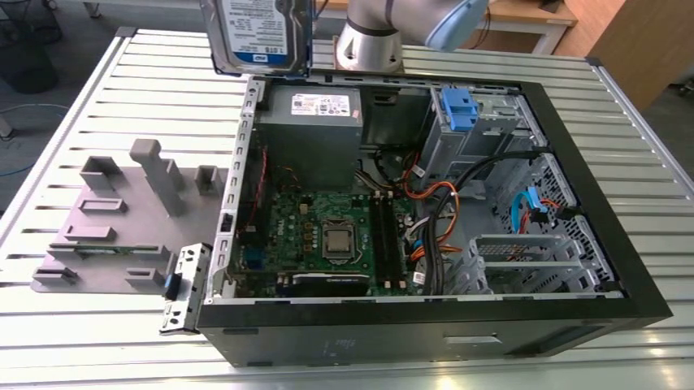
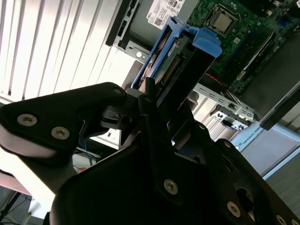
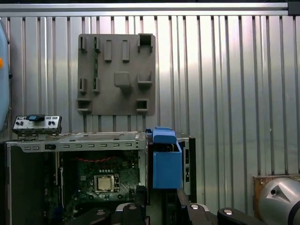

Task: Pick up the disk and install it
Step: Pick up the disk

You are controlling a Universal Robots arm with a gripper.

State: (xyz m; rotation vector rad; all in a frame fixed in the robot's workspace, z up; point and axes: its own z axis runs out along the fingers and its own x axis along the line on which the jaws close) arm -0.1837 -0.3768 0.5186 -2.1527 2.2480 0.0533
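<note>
Grey power supply (image 1: 312, 134) near disk (image 1: 257, 36)

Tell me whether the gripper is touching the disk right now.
Touching. In the second wrist view the gripper has its jaws pressed against both faces of the disk, with no gap showing.

Open case (image 1: 607, 203) lies on the tabletop (image 1: 141, 97). Fixture plate (image 1: 81, 244) sits just beside it on the exterior view's left, arm base (image 1: 369, 41) behind it. Inside the case, far end: power supply (image 1: 312, 122) on the exterior view's left, drive cage (image 1: 477, 130) on its right. The motherboard (image 1: 325, 236) is in front of the supply. Up top, the disk (image 1: 258, 36) stands upright, clamped in the hand (image 2: 152, 96), above the case's far-left corner, apart from it.
</note>
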